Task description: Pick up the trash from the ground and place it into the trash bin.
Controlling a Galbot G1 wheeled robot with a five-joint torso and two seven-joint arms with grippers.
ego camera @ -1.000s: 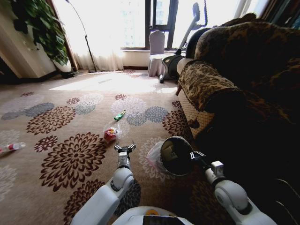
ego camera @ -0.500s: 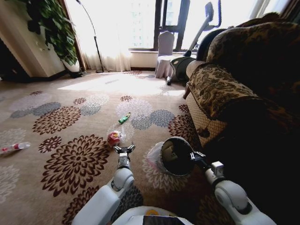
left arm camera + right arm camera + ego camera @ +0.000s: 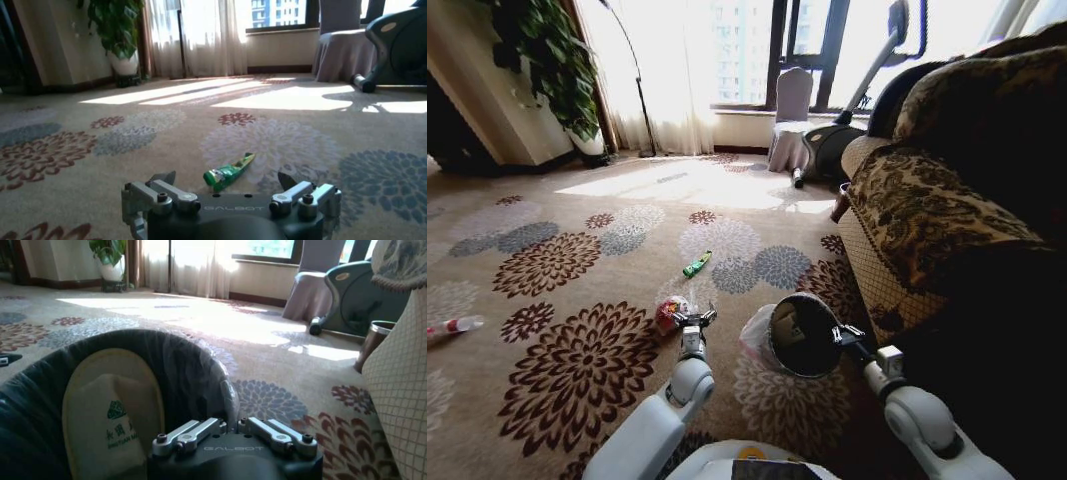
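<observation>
- Compared with a moment before, the whole head view has shifted, so we judge that the robot has driven or turned toward the litter; the things themselves lie as before.
- The red-white packet (image 3: 670,311) now sits on the carpet (image 3: 577,350) just beside the tips of the left end effector (image 3: 693,319), where earlier there was a clear gap.
- This end effector is released, its two fingers spread wide and holding nothing.
- The right end effector (image 3: 841,334) is clenched on the rim of the trash bin (image 3: 800,335), a round black bucket with its opening facing up, with a thin crinkled plastic liner (image 3: 755,338).
- A flat, pale slipper (image 3: 110,415) lies inside the bin.
- The green wrapper (image 3: 697,264) is narrow and shiny, farther ahead; a clear bottle (image 3: 455,326) lies far on the left.
- We think the packet is soft and crumpled, so it should yield easily.
</observation>
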